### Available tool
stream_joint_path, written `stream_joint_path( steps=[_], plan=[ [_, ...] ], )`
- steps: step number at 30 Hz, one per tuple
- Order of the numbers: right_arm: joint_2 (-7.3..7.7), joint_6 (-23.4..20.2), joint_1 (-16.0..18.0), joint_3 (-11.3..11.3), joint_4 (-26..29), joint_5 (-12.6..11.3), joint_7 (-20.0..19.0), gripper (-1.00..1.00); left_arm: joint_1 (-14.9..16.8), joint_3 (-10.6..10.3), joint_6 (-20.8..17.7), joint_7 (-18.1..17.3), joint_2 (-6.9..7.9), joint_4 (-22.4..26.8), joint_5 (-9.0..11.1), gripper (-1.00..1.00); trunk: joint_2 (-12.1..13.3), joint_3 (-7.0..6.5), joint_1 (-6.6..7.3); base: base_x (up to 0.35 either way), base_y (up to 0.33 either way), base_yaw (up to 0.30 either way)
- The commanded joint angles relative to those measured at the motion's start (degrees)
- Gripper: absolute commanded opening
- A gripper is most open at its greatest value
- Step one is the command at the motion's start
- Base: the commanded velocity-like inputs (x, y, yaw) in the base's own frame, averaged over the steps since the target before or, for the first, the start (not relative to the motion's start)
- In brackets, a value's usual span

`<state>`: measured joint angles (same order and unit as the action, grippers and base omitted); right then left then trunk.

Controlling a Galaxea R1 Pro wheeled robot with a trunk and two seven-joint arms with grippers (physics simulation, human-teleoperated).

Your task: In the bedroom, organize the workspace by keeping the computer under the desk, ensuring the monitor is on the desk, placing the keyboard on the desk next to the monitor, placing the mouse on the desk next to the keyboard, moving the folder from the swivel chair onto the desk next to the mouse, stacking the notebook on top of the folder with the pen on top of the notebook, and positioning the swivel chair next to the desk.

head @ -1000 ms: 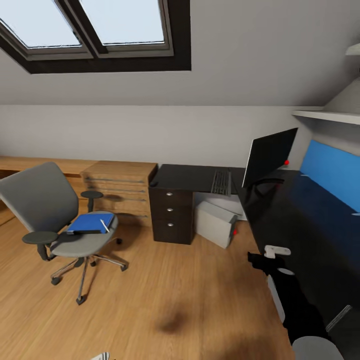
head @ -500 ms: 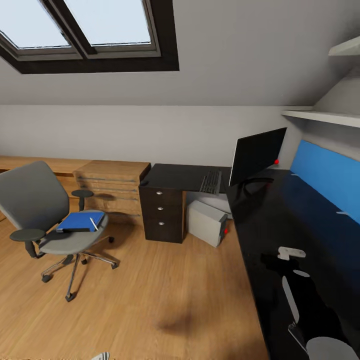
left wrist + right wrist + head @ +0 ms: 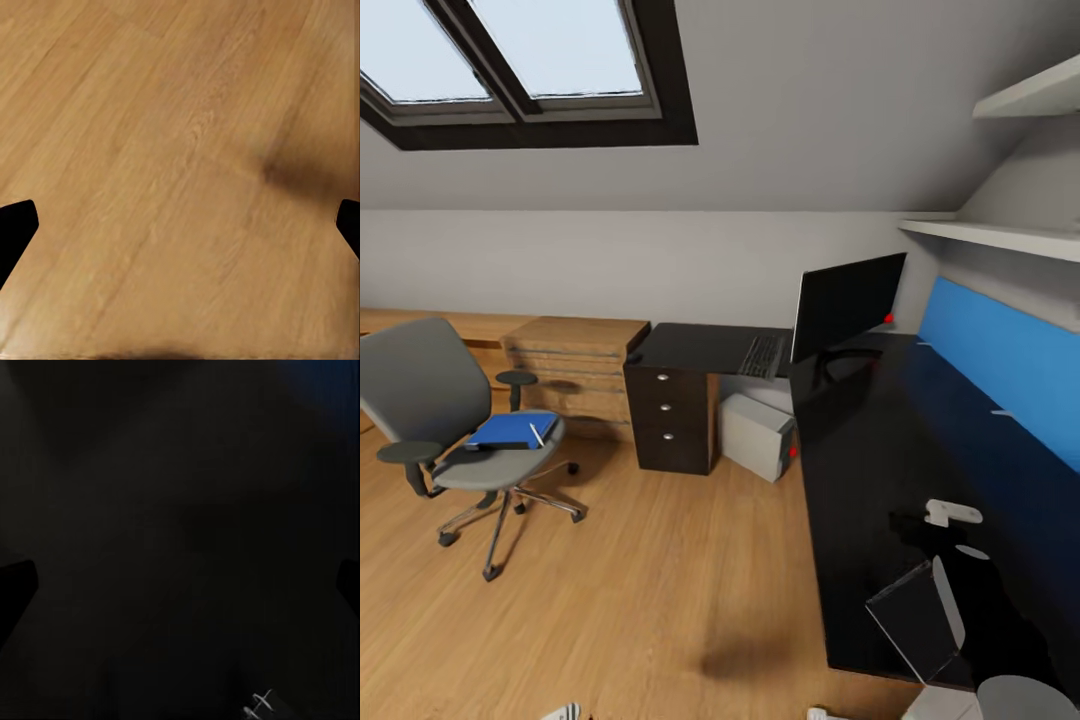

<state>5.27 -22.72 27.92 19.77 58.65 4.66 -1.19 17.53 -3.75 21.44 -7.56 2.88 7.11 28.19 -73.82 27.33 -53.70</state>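
1. The computer (image 3: 757,436) stands on the floor under the desk (image 3: 860,470), centre of the head view, so I judge that part done.
2. The monitor (image 3: 845,305) is upright on the desk, right of centre, and the keyboard (image 3: 762,355) lies just beside it to its left; both look settled.
3. I cannot make out the mouse anywhere, so I cannot say whether it sits next to the keyboard.
4. The folder (image 3: 512,429) is on the seat of the swivel chair (image 3: 455,420) at centre left, with the pen (image 3: 536,435) lying across it. A dark edge along its near side may be the notebook; I cannot tell for sure. All 3 are left to move.
5. The chair stands well apart from the desk, so it is also left to place.
6. My left gripper (image 3: 180,225) hangs over bare wood floor with its fingers spread wide and nothing between them. My right gripper (image 3: 180,585), over the dark desk top, is likewise spread and holds nothing.
7. By my reckoning, well under half is done.
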Motion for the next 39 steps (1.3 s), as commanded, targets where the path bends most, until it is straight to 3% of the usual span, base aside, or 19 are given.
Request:
stream_joint_path(
  steps=[1, 12, 29, 39],
  plan=[
    [0.0, -0.3, 0.0, 0.1, -0.1, 0.5, -0.1, 1.0, 0.0, -0.4, 0.2, -0.2, 0.03, -0.1, 0.6, 1.0, 0.0, 0.06, 0.03, -0.254, -0.213, 0.0],
    [0.07, -0.3, 0.0, -0.3, -4.4, 1.9, -0.1, 1.0, 0.0, -0.4, 0.3, -0.2, 0.03, -0.1, 0.6, 1.0, 0.0, 0.06, 0.03, -0.163, -0.141, 0.0],
    [0.17, -0.6, 0.0, -1.3, -5.9, 2.8, -0.1, 1.0, 0.0, -0.4, 0.4, -0.2, 0.03, -0.1, 0.6, 1.0, 0.0, 0.06, 0.03, 0.062, -0.003, 0.0],
    [0.09, -0.8, 0.0, -2.1, -8.6, 5.7, -0.1, 1.0, 0.0, -0.4, 0.5, -0.2, -0.45, -0.1, 0.5, 1.0, 0.0, 0.06, 0.03, 0.002, 0.0, 0.0]
  ],
)
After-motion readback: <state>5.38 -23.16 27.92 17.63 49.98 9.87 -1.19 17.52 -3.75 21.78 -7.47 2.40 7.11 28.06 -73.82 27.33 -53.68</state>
